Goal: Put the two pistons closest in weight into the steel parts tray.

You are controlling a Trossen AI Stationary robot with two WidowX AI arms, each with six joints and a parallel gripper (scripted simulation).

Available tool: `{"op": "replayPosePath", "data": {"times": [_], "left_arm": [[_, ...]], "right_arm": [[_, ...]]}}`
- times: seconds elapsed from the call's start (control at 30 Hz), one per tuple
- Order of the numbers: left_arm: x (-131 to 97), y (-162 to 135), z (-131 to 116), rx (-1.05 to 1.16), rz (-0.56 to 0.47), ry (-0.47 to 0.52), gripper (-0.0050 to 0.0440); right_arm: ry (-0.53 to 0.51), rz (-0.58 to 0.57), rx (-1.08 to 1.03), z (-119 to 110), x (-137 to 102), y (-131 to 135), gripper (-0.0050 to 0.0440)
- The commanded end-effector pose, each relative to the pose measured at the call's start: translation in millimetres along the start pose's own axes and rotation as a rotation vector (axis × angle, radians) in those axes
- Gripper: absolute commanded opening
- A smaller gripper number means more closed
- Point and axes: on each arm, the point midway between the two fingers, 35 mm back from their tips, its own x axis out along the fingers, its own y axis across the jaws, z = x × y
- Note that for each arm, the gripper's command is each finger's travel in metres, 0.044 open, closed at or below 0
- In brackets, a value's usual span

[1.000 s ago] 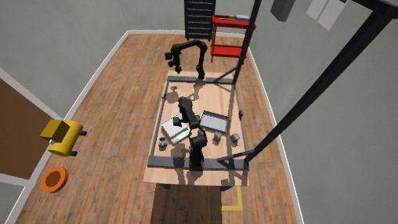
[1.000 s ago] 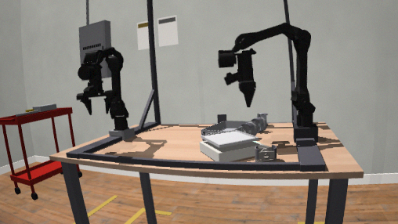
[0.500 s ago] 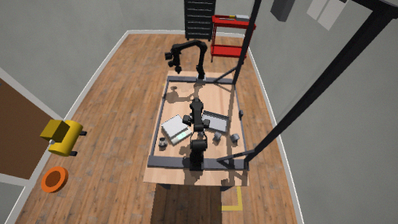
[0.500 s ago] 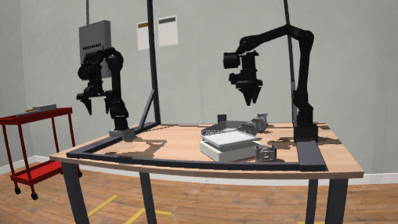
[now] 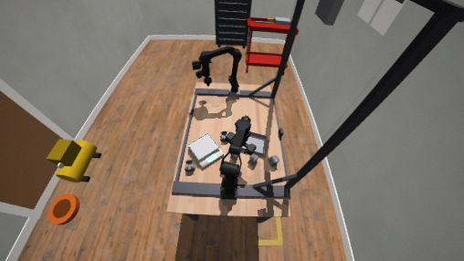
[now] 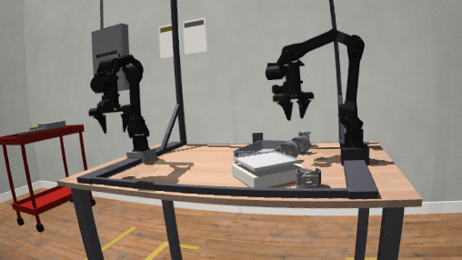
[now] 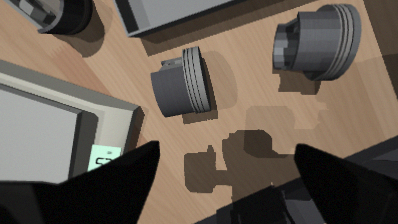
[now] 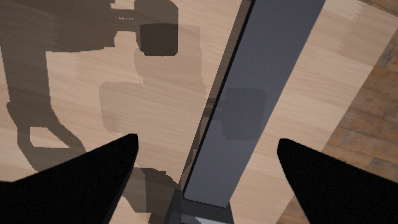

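My left gripper (image 6: 296, 115) (image 7: 226, 149) is open and empty, high above the table. In the left wrist view one grey piston (image 7: 172, 90) lies on its side beyond the fingertips, and another piston (image 7: 317, 42) lies at upper right. A third piston (image 7: 75, 17) is cut off at upper left. Near the scale's side stands a piston (image 5: 189, 166) (image 6: 309, 177); another piston (image 5: 273, 161) is at the right. The steel tray (image 5: 258, 145) (image 7: 172, 11) shows no piston in its visible part; my arm partly hides it. My right gripper (image 6: 115, 128) (image 8: 208, 143) is open and empty.
The white scale (image 5: 205, 147) (image 6: 264, 160) (image 7: 37, 132) has no piston on its visible pan; its display (image 7: 104, 157) is partly hidden by a finger. A dark frame rail (image 8: 270, 60) runs under my right gripper, and frame posts (image 6: 177, 68) rise at the table's far side.
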Motion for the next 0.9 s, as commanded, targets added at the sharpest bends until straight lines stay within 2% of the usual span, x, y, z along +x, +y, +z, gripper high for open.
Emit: {"op": "replayPosePath", "data": {"times": [0.0, 0.43, 0.5, 0.87], "left_arm": [[-7.3, -10.5, 14.1, 0.081, 0.018, -0.031, 0.0378], [-5.2, -70.0, 44.4, 0.427, 0.015, -0.032, 0.0378], [-5.2, -70.0, 44.4, 0.427, 0.015, -0.032, 0.0378], [-3.5, -119.7, 69.3, 0.431, 0.01, -0.032, 0.0378]], "right_arm": [[-0.032, 0.002, 0.001, 4.8, -8.3, -0.2, 0.04], [-0.032, 0.002, 0.001, 4.8, -8.3, -0.2, 0.04], [-0.032, 0.002, 0.001, 4.8, -8.3, -0.2, 0.04], [-0.032, 0.002, 0.001, 4.8, -8.3, -0.2, 0.04]]}}
